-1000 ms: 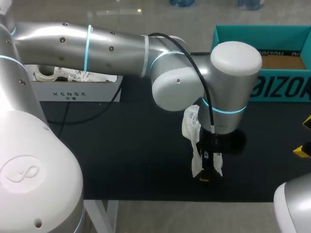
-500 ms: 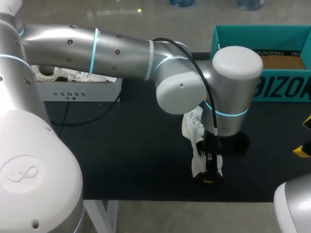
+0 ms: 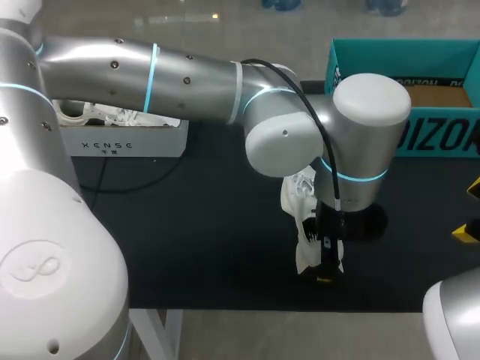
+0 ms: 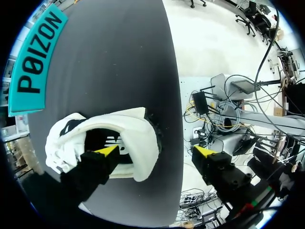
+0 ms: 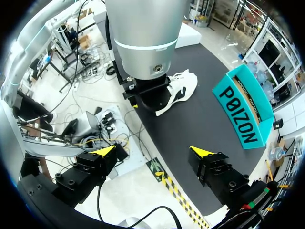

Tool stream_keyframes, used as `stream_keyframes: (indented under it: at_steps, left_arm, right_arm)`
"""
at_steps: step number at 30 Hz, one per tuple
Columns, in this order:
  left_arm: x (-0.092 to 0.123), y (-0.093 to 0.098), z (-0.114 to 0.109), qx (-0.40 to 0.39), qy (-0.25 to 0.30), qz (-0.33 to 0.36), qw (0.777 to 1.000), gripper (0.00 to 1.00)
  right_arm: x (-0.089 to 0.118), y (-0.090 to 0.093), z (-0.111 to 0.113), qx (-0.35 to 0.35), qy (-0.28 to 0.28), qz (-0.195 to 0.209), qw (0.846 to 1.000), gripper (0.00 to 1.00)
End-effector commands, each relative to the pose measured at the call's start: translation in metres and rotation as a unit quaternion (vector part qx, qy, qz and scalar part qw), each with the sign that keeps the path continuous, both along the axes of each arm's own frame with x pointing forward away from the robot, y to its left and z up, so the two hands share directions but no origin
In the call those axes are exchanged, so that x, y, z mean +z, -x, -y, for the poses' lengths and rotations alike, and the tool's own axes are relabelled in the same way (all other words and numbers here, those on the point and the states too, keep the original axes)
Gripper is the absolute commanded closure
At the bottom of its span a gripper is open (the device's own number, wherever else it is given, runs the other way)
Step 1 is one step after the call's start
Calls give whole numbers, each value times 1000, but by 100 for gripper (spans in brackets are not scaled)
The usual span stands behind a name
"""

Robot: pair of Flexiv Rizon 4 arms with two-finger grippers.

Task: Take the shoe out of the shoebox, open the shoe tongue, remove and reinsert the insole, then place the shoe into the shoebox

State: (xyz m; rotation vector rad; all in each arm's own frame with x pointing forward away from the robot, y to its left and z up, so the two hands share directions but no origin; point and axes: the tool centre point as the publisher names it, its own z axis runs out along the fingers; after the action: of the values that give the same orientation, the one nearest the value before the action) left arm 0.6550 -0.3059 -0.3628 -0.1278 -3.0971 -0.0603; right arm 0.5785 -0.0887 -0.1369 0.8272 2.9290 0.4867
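A white shoe (image 3: 301,201) lies on the black mat (image 3: 210,240) near the table's front edge. My left gripper (image 3: 325,271) points straight down over its heel end. In the left wrist view the left gripper (image 4: 156,151) is open: one fingertip (image 4: 107,151) sits inside the opening of the shoe (image 4: 138,138), and the other hangs outside past the heel, clear of it. The teal shoebox (image 3: 420,82) stands open at the back right. My right gripper (image 5: 153,151) is open and holds nothing, off the table's right side, facing the shoe (image 5: 183,88) and the shoebox (image 5: 243,112).
A white box (image 3: 120,139) with white items in it stands at the back left. A black cable (image 3: 142,176) curls on the mat in front of it. My left arm (image 3: 187,75) spans the back of the table. The mat's front edge (image 3: 262,309) runs just below the shoe.
My left arm has shifted a little to the right and its gripper has sunk slightly at the shoe's heel. The shoe and the right arm stay where they were.
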Motion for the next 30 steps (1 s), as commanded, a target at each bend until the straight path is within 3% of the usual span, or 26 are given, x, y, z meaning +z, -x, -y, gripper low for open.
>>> stream_keyframes:
  at_steps: [1,3,5,7,8,10,11,15,18,20,21,30]
  left_arm:
    - [0,-2,-2,3,3,0,1000,0]
    - [0,-2,-2,4,4,4,1000,0]
    - [1,-2,-1,4,6,6,1000,16]
    - [1,-3,0,6,8,9,1000,13]
    - [1,-3,0,6,9,9,1000,18]
    - [-1,-3,1,6,9,9,1000,34]
    - [-1,-3,2,7,9,10,1000,49]
    - [-2,-4,2,11,6,10,1000,64]
    - [-2,-4,1,15,3,13,1000,86]
    - [-2,-5,1,17,2,14,1000,92]
    - [-2,-5,1,18,1,14,1000,100]
    - [3,-7,-1,16,2,11,1000,100]
  right_arm:
    - [2,-3,0,1,2,-4,1000,0]
    - [2,-3,0,1,2,-4,1000,0]
    - [2,-3,0,1,2,-4,1000,0]
    - [2,-3,0,1,2,-4,1000,0]
    - [2,-3,0,1,2,-4,1000,0]
    - [2,-3,0,1,2,-4,1000,0]
    - [2,-3,0,1,2,-4,1000,0]
    - [2,-3,0,1,2,-4,1000,0]
    - [2,-3,0,1,2,-4,1000,0]
    - [2,-3,0,1,2,-4,1000,0]
    - [2,-3,0,1,2,-4,1000,0]
    - [2,-3,0,1,2,-4,1000,0]
